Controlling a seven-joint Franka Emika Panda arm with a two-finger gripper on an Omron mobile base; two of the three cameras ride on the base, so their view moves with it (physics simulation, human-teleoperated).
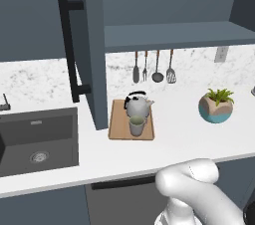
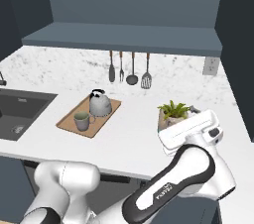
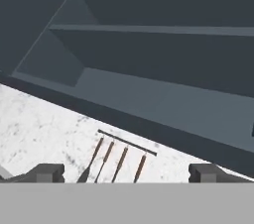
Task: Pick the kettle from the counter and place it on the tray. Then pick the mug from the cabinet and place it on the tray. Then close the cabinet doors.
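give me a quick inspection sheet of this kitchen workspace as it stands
surface: white speckled counter, dark sink set in at the left
job's things: kettle and mug both on the wooden tray, mug in front of the kettle; cabinet shelf bare; left cabinet door stands open
clutter: teal plant pot on the counter, right of the tray and apart from it
hand: hand open, holding nothing, raised and looking up into the cabinet
cables: nothing seen
surroundings: four utensils hang on a wall rail under the cabinet; wall socket at the right
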